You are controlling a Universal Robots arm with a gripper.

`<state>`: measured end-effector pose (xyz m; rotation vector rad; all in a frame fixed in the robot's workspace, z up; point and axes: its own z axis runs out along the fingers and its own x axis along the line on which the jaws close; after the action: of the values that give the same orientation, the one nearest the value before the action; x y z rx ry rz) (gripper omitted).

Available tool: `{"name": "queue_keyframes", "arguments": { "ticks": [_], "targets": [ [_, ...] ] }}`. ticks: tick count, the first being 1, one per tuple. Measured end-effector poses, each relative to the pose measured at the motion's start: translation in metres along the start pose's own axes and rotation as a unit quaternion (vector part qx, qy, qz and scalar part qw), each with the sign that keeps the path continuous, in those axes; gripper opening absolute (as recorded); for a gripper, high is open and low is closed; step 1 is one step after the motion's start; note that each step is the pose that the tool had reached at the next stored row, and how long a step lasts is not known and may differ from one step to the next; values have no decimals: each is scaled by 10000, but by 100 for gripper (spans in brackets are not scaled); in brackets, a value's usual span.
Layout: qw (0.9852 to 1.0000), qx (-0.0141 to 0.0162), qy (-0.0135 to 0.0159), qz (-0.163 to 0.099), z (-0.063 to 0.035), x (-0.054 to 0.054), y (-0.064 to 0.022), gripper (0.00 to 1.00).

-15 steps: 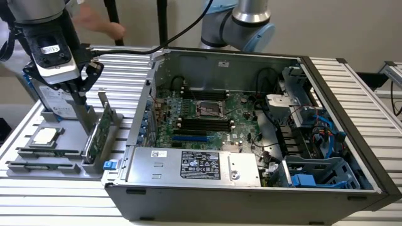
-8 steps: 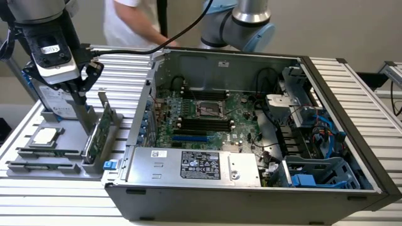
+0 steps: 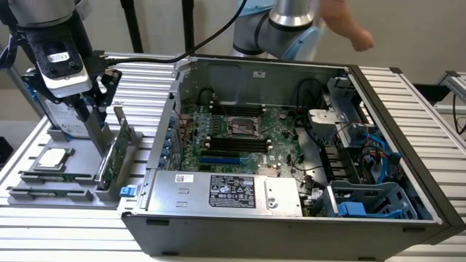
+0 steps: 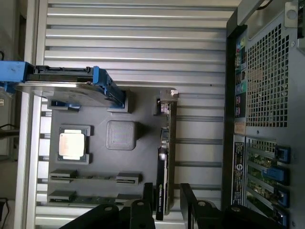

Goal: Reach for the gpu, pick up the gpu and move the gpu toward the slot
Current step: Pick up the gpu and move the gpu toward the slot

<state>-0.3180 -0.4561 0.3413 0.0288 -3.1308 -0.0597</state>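
- The green card stands on its edge in a gray holder. In the exterior view the holder sits on the table at about 9 o'clock from the open computer case.
- The gripper is down at one end of the green card. In the wrist view, one finger is on each side of the card's thin edge.
- The fingers are spread apart, with a small gap next to the card, so the gripper is open and is not squeezing anything.
- In the exterior view the arm hangs at about 11 o'clock from the card, just above the holder.
- A silver drive with blue rails and a square chip sit in the same holder. The gripper is not at either of them.
- A blue slot on the board inside the case lies at about 3 o'clock from the card, well apart from it.
- My guess is that the reaching part is nearly finished. The card has not been grabbed or lifted, and it has not gone toward the slot.
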Motion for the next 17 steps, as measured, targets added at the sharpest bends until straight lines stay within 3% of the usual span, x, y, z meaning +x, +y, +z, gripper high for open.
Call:
{"name": "queue_keyframes", "arguments": {
  "ticks": [7, 17],
  "targets": [
    [10000, 2, -20, -1, 98, 36, -3, 36],
    [10000, 3, -20, -1, 280, 34, -10, 36]
  ]
}}
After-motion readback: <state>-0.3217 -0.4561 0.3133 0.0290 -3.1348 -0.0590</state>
